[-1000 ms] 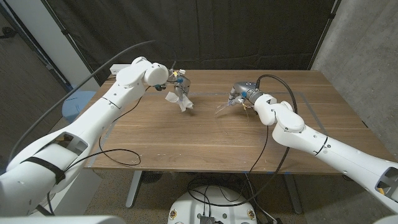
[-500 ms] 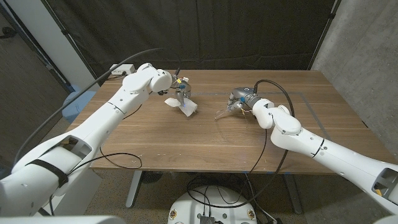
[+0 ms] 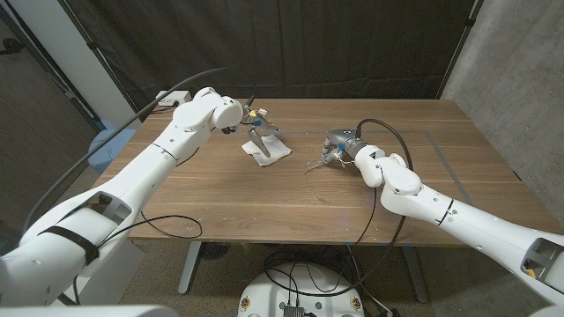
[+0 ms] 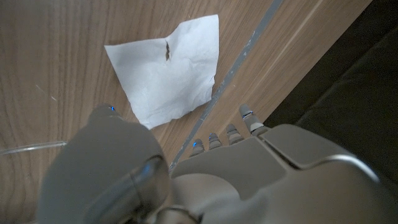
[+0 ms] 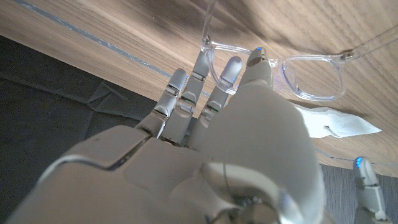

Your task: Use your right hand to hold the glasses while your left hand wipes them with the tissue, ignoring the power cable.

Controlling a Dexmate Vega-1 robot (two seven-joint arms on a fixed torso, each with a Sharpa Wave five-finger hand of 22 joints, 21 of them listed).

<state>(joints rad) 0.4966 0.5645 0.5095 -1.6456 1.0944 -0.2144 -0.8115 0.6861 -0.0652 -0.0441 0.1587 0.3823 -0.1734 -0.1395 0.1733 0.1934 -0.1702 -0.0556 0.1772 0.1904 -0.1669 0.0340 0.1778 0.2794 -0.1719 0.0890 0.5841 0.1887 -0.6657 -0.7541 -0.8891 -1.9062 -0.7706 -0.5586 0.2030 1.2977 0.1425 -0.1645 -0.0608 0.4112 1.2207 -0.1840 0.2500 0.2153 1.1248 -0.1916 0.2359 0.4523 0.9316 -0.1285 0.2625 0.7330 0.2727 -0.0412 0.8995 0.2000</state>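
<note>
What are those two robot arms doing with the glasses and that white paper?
The right hand has its fingers on the clear glasses, which lie on the wooden table. The tissue lies flat and spread out on the table, and the left hand hovers over it with nothing in it. No wiping is happening.

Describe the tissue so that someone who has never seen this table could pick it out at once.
On the wooden table, look to the far side just below the left hand. There lies the tissue, a crumpled white square spread on the wood. Its nearest neighbour, the glasses at the right hand, is clear-framed instead.
</note>
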